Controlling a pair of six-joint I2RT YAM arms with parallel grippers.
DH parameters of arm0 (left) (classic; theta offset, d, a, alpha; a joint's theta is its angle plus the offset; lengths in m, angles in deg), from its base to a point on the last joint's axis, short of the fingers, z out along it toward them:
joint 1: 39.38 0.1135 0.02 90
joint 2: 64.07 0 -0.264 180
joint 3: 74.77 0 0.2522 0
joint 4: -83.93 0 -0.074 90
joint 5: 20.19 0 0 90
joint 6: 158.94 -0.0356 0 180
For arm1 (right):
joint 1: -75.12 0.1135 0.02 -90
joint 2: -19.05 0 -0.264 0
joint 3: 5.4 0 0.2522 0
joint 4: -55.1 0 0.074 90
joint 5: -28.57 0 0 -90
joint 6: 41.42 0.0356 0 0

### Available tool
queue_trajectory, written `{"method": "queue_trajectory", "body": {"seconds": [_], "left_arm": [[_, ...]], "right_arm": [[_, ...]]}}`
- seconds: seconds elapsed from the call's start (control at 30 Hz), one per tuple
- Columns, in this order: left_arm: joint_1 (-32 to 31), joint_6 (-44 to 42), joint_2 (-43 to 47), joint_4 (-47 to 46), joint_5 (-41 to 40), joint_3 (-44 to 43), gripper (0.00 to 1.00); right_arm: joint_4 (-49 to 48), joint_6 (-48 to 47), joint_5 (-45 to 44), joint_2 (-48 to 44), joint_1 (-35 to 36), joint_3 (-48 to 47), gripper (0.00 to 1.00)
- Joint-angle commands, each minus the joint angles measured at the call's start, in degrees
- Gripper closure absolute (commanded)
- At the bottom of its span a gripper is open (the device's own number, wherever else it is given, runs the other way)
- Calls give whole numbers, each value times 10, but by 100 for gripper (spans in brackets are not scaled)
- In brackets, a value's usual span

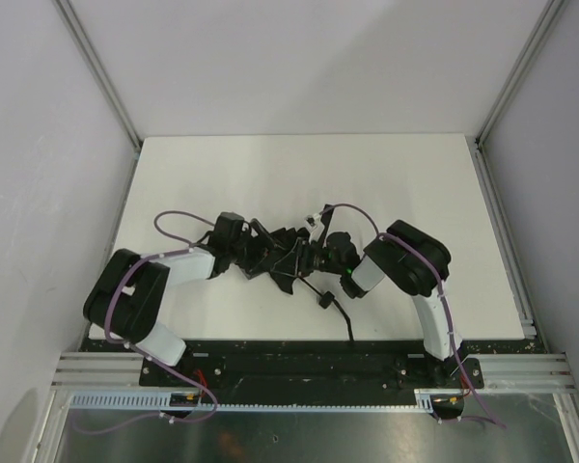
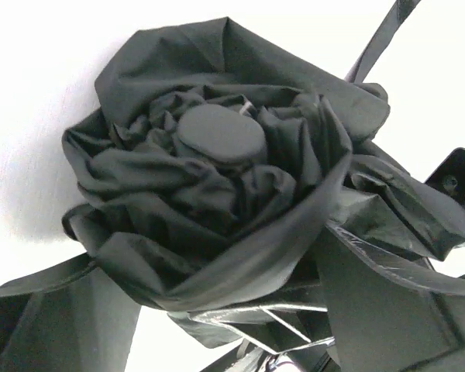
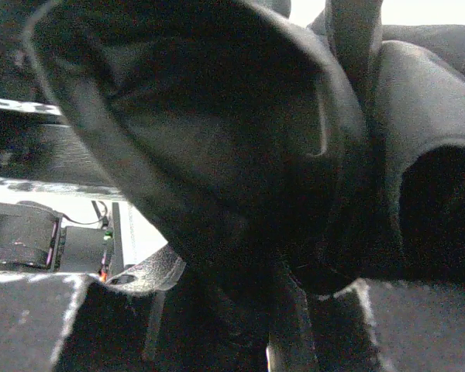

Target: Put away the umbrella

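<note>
The black umbrella (image 1: 280, 253) lies collapsed and crumpled mid-table between my two grippers. In the left wrist view I look at its end on: loose fabric (image 2: 217, 201) bunched round a round cap (image 2: 221, 133), thin ribs (image 2: 287, 318) showing below. My left gripper (image 1: 243, 243) sits at that end, its fingers (image 2: 39, 325) wide apart either side of the bundle, open. My right gripper (image 1: 320, 256) is at the other end, shut on the umbrella; dark fabric (image 3: 217, 132) fills its view. A thin black cord (image 1: 336, 311) trails toward the near edge.
The white table (image 1: 299, 174) stretches behind the umbrella to the back wall. Grey walls and aluminium posts (image 1: 96, 68) close in both sides. A black mounting bar and metal rail (image 1: 309, 371) run along the near edge by the arm bases.
</note>
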Motion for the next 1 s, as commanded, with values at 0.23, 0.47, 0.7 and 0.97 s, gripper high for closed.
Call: {"method": "queue_trajectory", "body": {"seconds": [0.23,0.47,0.7,0.97], "left_arm": [[-3,12,-105,-13,-63,36,73],[0,3,-100,-5,-62,38,99],[0,-6,-89,22,-44,25,100],[3,8,-102,108,-26,4,100]], "right_arm": [[176,-8,56,-17,13,35,88],[467,-152,-60,-157,12,-31,36],[639,-361,-278,-271,68,-96,19],[548,-520,-499,-245,171,-110,19]]}}
